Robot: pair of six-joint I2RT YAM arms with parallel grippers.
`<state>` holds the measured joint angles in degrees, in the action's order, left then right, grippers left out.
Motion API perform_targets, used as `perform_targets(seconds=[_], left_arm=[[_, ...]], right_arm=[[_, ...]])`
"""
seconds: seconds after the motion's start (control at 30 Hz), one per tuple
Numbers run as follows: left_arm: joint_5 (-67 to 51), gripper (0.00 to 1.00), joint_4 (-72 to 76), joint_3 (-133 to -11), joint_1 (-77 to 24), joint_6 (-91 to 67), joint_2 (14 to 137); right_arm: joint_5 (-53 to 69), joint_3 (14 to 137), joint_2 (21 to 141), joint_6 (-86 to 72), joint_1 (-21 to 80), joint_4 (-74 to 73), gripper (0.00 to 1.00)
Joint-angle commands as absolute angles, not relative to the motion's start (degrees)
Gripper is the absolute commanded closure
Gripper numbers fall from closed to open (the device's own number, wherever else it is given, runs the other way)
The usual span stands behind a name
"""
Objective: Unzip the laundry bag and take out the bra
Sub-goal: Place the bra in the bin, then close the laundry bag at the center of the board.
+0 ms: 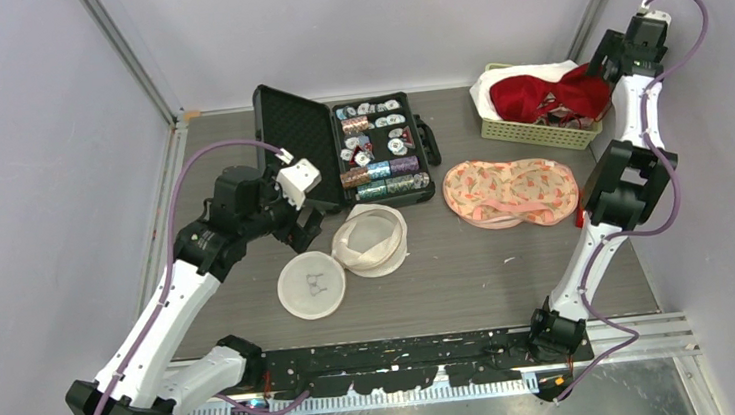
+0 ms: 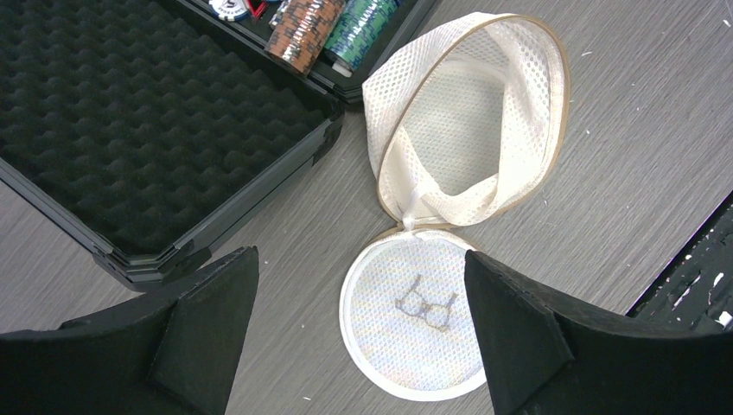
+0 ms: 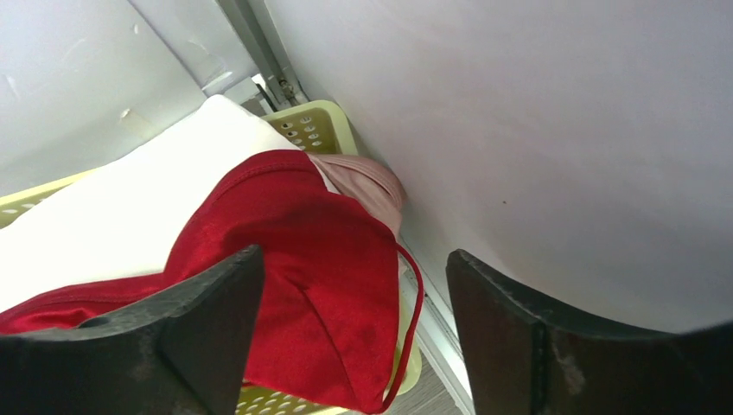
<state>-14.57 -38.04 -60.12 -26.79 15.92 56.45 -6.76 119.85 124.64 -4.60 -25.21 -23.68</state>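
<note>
While the white mesh laundry bag [image 1: 371, 239] [image 2: 467, 130] lies unzipped on the grey table [image 1: 510, 275], its mouth gapes wide and you can see the mesh inside. Its round lid [image 1: 312, 285] [image 2: 415, 328] lies flat on the table just beside it, joined to it at one spot. The lid has a small grey drawing in the middle.

The red bra [image 1: 549, 94] [image 3: 311, 259] is out of the bag. It lies on top of the pile in the yellow basket [image 1: 538, 134] [image 3: 315, 130] at the far right corner of the table, well apart from the bag. One thin red strap hangs over the basket's edge. Under the red bra are a white cloth [image 1: 493, 84] [image 3: 130, 207] and a bit of pink cloth [image 3: 372, 181].

The right gripper [image 1: 600, 67] [image 3: 353, 259] hangs over the basket, close to the wall. Its jaws are spread wide and hold nothing; the red bra lies loose below them.

The left gripper [image 1: 303, 231] [image 2: 360, 258] hovers over the bag and lid. Its jaws are wide apart too, and nothing is between them.

A peach patterned bra [image 1: 510, 192] lies flat on the table between the bag and the basket. Behind the bag, an open black case [image 1: 297, 138] [image 2: 130, 121] holds rows of chips [image 1: 380, 171], and its foam lid leans back
</note>
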Motion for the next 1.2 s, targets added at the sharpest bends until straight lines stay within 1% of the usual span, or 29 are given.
perform_targets(seconds=[0.0,0.17,0.2,0.3,0.43,0.63,0.77,0.97,1.17], left_arm=[[-16.19,0.09,-39.6,-60.09,-25.45,17.48,55.84],[-22.26,0.09,-44.14,-59.1,-21.93,22.01,54.26],[-24.18,0.09,-45.67,-58.73,-20.84,23.76,53.86],[-29.37,0.1,-50.93,-57.39,-17.52,31.49,52.84],[-32.59,0.11,-57.25,-54.34,-14.82,42.77,50.65],[-34.42,0.15,-65.55,-49.53,-12.0,57.83,49.24],[-33.89,0.21,-71.48,-47.97,-11.91,69.74,51.67],[-31.91,0.24,-72.41,-43.92,-11.78,81.17,53.8],[-32.63,0.27,-72.27,-39.74,-11.86,93.02,55.32]], right_arm=[[-6.74,120.16,116.52,-4.09,-25.28,-21.68,0.15],[-2.13,119.46,112.5,-1.03,-22.69,-24.75,0.02],[-1.27,119.42,111.64,-0.45,-21.89,-25.47,0.01],[2.54,119.56,109.01,2.74,-19.1,-28.11,0.0],[6.86,118.84,105.09,4.81,-14.68,-32.34,0.0],[17.25,115.07,99.28,4.94,-8.94,-39.83,0.0],[22.94,109.39,95.47,2.72,-4.91,-42.62,0.0],[29.25,100.02,91.48,2.96,1.85,-45.69,0.0],[33.99,94.59,90.56,2.43,8.2,-48.24,0.0]])
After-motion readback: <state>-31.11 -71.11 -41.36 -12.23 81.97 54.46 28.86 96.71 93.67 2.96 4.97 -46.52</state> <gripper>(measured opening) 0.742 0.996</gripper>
